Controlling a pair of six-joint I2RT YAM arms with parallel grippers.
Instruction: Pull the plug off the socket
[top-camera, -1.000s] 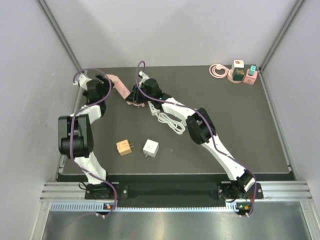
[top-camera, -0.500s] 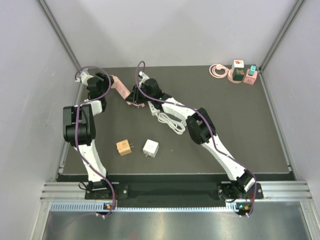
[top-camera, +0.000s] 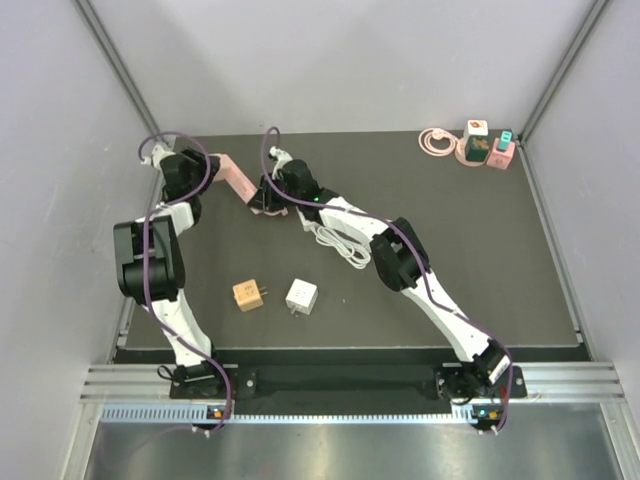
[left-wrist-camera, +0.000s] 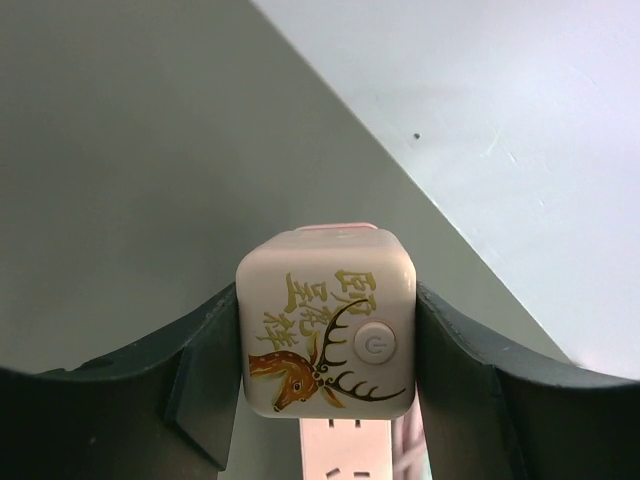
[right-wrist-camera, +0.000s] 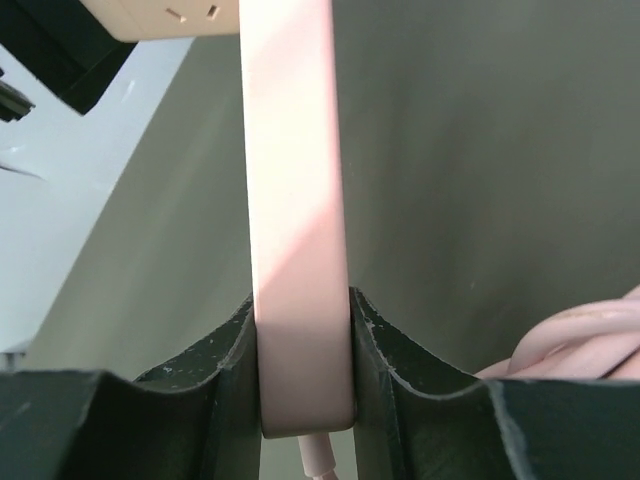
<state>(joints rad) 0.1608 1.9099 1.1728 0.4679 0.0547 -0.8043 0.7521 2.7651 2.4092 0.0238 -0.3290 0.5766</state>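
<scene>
An orange adapter (top-camera: 247, 294) and a white adapter (top-camera: 301, 295) lie loose on the near bench (top-camera: 480, 260) (neither matters to this step). Further back, the right fingers (right-wrist-camera: 220, 380) pinch one end of the pink power strip (right-wrist-camera: 290, 200), bracing it. Beyond, the left fingers (left-wrist-camera: 200, 380) press both sides of the deer-printed cube plug (left-wrist-camera: 325, 330), which is seated on the strip's far end. The grasp looks made; the next move calls for a straight pull off the strip.

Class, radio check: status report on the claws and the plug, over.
Left claw shut on deer-print plug. Right claw clamped on pink power strip. Plug not yet out. Nothing seen in the way.
</scene>
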